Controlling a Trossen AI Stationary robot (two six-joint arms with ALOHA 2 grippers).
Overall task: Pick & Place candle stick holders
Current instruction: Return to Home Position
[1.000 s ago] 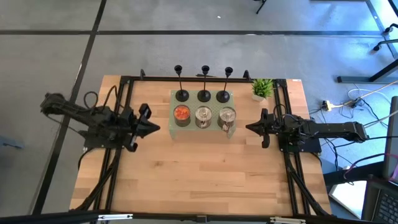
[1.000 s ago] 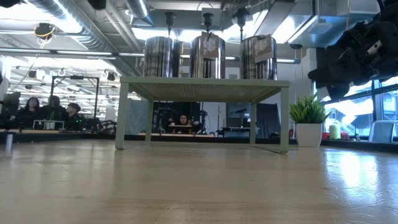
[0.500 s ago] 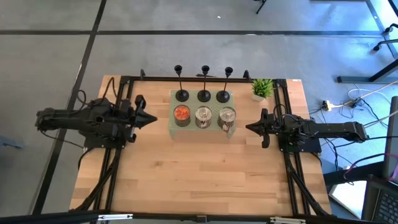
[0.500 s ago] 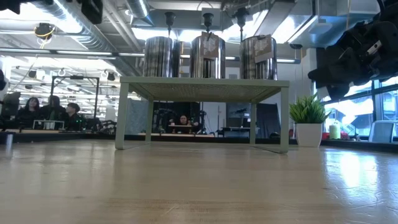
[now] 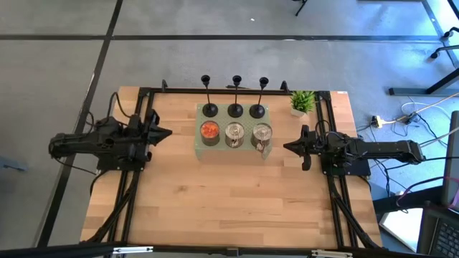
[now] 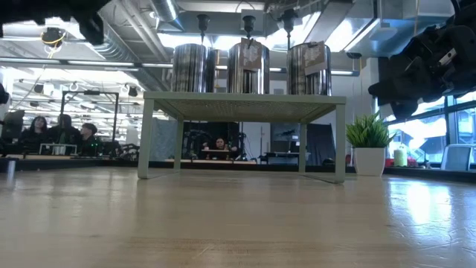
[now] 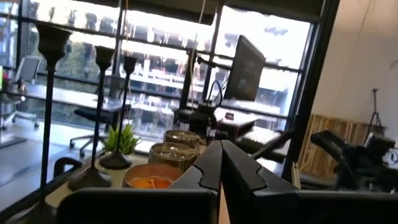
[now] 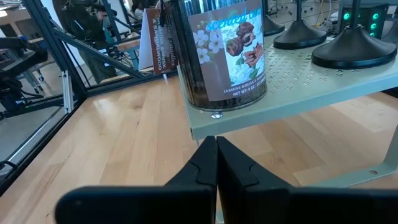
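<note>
Black candle holders (image 5: pixel 235 110) shelved; left end effector (image 5: pixel 166 132), right end effector (image 5: pixel 287 147) seemingly pressed together.

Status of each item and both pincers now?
Candle holders: three upright, back row of shelf.
Candles: three upright, front row.
Plant: upright on table.
Left pincer: shut, empty, left of shelf.
Right pincer: shut, empty, right of shelf.

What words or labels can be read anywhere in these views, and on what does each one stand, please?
"scented": top of the flowered label on the scented candle, right wrist view.
"JASMINE & MUS...": small line at that label's foot; the rest is too small.
Card tag beside it: print too blurred to read.
Other views: nothing readable.
</note>
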